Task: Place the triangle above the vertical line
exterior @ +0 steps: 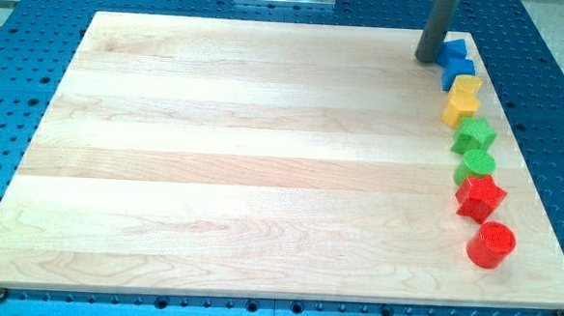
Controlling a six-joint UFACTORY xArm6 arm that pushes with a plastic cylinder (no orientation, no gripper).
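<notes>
The wide left and middle of the wooden bench (263, 157) hold no blocks at all; everything sits along the right edge of the frame.

My tool is only a plain dark rod, with nothing that opens or closes and nothing in its hold. My tip (428, 59) stands at the upper right of the frame, touching or just beside the left side of the top blue block.

To the right of my tip the blocks run down the right edge in a near-vertical line. At the top is a blue block (454, 51) that looks like the triangle, though the rod hides part of it, so I cannot be sure of its shape. Just below, touching it, is a second blue block (459, 71), shape unclear. Then come two yellow blocks (462, 101), touching, a green star-like block (474, 135), a green cylinder (478, 165), a red star-like block (480, 195), and at the lower right a red cylinder (491, 244), set slightly apart from the others.

As I judge it, the task is nearly or already done: the presumed triangle sits at the head of the line. At most a small nudge remains to square it over the column.
</notes>
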